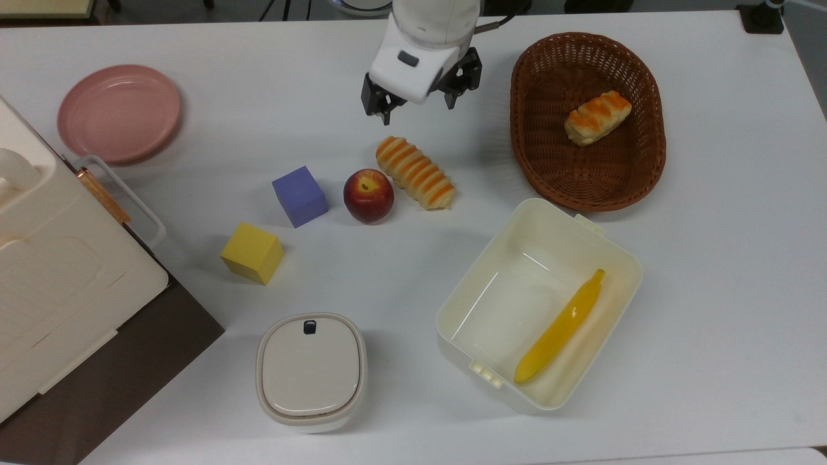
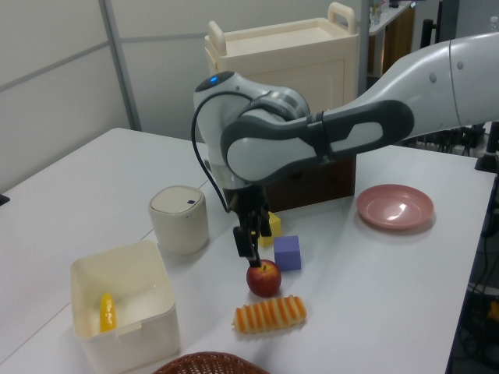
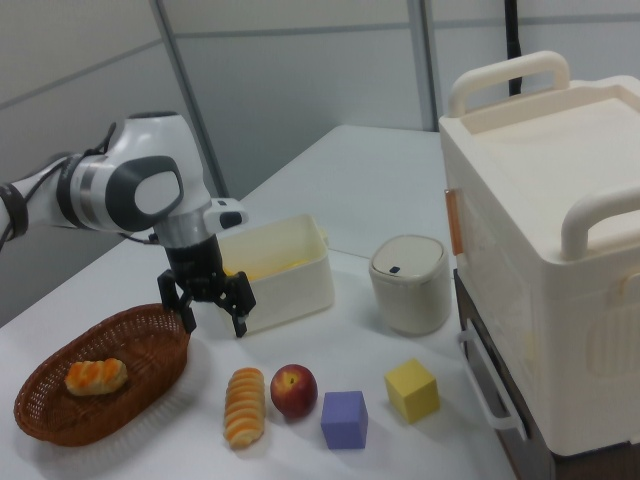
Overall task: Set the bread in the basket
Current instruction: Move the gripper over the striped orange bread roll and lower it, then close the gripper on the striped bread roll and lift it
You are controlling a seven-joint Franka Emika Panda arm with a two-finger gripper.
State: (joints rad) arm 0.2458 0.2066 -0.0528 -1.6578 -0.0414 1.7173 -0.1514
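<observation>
While the black two-finger gripper point(image 3: 211, 322) hangs above the white tabletop point(image 1: 711, 258), we see its jaws spread wide and empty, touching nothing. In the right view its fingers point(image 3: 187, 317) point down, between the oval brown woven wicker basket point(image 3: 150, 335) and the cream plastic rectangular box point(image 3: 290, 285). In the top view the gripper point(image 1: 417, 110) sits just above the upper end of the long ridged spiral loaf of bread, cream with orange stripes point(image 1: 415, 172), and apart from it. We find the bread lying flat on the tabletop, just beside the red apple point(image 1: 368, 195) and outside the basket point(image 1: 523, 142). Inside the basket lies a shorter orange-topped cream roll point(image 1: 597, 117). A yellow banana point(image 1: 561, 327) lies in the box point(image 1: 620, 258). We can read no writing or labels anywhere.
</observation>
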